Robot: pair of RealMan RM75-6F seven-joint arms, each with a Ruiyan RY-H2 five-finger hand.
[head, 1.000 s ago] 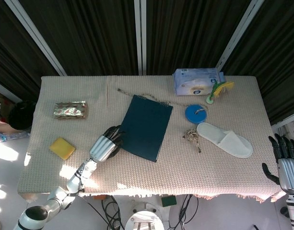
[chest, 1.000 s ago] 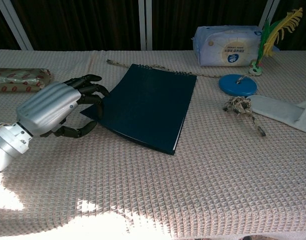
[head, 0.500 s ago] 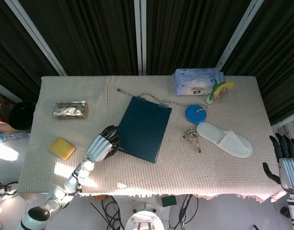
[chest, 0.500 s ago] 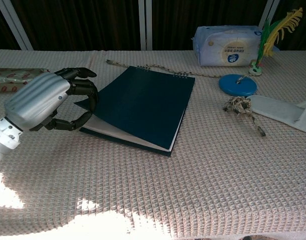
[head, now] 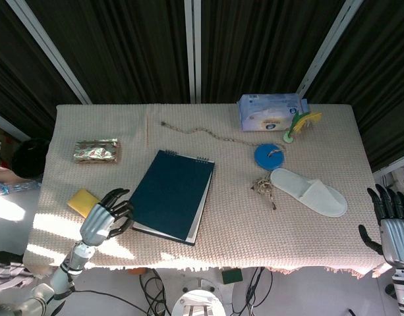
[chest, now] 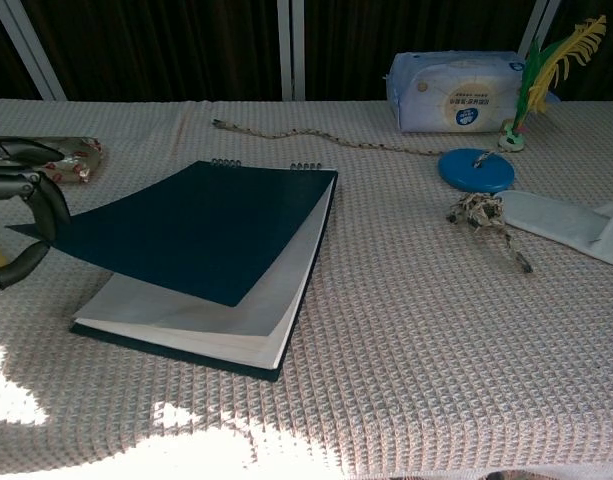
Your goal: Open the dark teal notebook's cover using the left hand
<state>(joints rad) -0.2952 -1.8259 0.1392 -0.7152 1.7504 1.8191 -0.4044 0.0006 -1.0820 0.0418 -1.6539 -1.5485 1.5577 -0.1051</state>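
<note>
The notebook (head: 170, 195) has slid toward the near-left table edge. Left hand (head: 104, 216) pinches the cover (chest: 186, 226) corner, now lifted clear of the pages: opening under way. Right hand (head: 389, 224) idles, fingers spread.

On the desk (head: 307, 230) we list the notebook (head: 170, 196) left of centre, its cover (chest: 186, 230) raised above the pages. The left hand (head: 104, 216) sits at the cover's near-left corner. Just left of that hand lies the sponge (head: 80, 199), and farther back the foil packet (head: 96, 151). A rope (head: 202, 131) runs along the far side to the disc. To the right we record the disc (head: 269, 157), the knot (head: 263, 187) and the slipper (head: 308, 191). The right hand (head: 390, 224) hangs off the near-right edge.
</note>
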